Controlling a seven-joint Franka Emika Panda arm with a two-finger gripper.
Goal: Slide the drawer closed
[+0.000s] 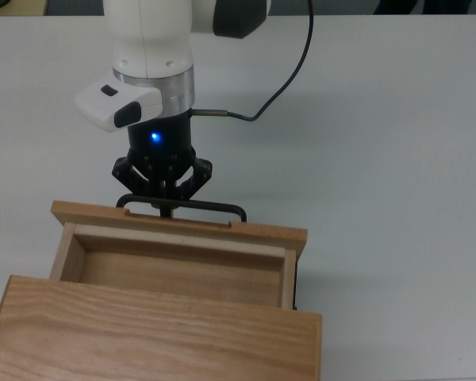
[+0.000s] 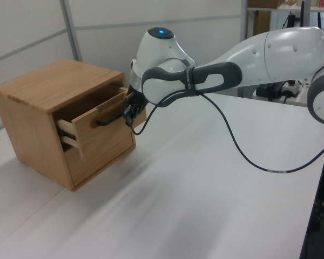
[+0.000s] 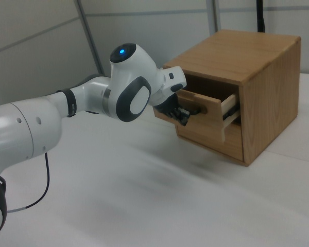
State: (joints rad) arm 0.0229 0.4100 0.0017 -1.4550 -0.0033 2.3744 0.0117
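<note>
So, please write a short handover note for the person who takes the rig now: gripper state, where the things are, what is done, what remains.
Gripper: at the drawer's black bar handle, fingers shut on nothing, near the top view's left end of the bar.
Drawer: part way out of the wooden cabinet; inside it is empty. Only a narrow strip of its floor shows in the top view.
Done: most of the closing travel, judged from how little sticks out.
Left: push on until the front panel sits flush with the cabinet face, then back the arm away.

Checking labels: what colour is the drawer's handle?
Black; the handle shows best in the top view.
</note>
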